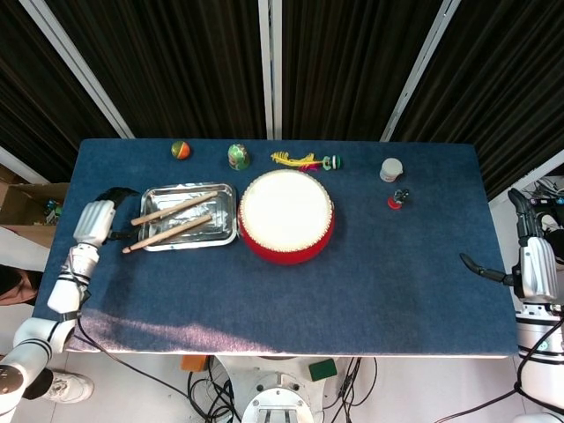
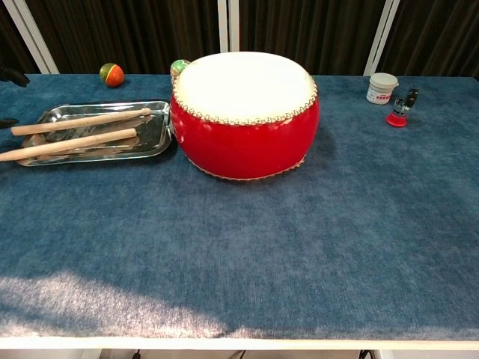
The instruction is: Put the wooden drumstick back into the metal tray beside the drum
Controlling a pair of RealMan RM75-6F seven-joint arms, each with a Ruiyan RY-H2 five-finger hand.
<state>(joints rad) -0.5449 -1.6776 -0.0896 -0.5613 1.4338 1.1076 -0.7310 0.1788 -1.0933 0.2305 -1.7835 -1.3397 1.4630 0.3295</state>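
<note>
A shiny metal tray (image 1: 226, 190) (image 2: 159, 107) lies left of the red drum (image 1: 286, 217) (image 2: 245, 120). Two wooden drumsticks lie in it. The far drumstick (image 1: 174, 208) (image 2: 78, 121) rests across the tray. The near drumstick (image 1: 167, 234) (image 2: 67, 144) has its head in the tray, and its handle sticks out over the tray's left front corner. My left hand (image 1: 104, 208) (image 2: 10, 75) is just left of the tray, holding nothing and touching neither stick. At the table's right edge, my right hand (image 1: 486, 267) is free, fingers pointing inward.
Along the far edge stand an orange-green ball (image 1: 180, 150) (image 2: 111, 74), a green egg-shaped toy (image 1: 238, 157), a yellow rattle toy (image 1: 304, 161), a white jar (image 1: 390, 169) (image 2: 382, 87) and a small red-based object (image 1: 397, 201) (image 2: 399, 111).
</note>
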